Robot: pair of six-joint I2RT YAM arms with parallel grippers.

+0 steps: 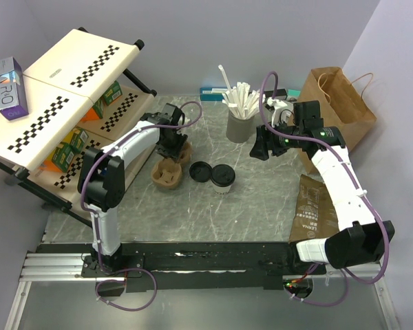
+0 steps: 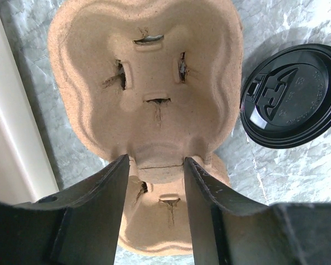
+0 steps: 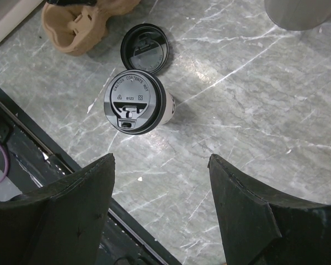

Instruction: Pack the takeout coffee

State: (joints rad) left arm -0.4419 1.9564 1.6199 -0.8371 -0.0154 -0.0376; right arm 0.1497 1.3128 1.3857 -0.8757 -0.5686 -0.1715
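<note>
The takeout coffee (image 1: pixel 222 177), a small white paper cup with its black lid (image 3: pixel 135 101) on, stands upright mid-table. A second black lid (image 1: pixel 199 171) (image 2: pixel 292 96) lies flat just left of it. Left of that lid sits the brown pulp cup carrier (image 1: pixel 168 172). My left gripper (image 1: pixel 172 146) (image 2: pixel 154 165) reaches down over the carrier, and its fingers (image 2: pixel 118 187) sit against both sides of the carrier's narrow waist (image 2: pixel 157 160). My right gripper (image 1: pixel 260 146) (image 3: pixel 161 160) hovers open above the table, right of the cup, with nothing between its fingers.
A dark grey cup of white sticks (image 1: pixel 241 124) stands behind the coffee. A brown paper bag (image 1: pixel 341 103) stands at the back right, and a flat brown pouch (image 1: pixel 315 206) lies under the right arm. The checkered shelf rack (image 1: pixel 62 103) fills the left side, close to the carrier.
</note>
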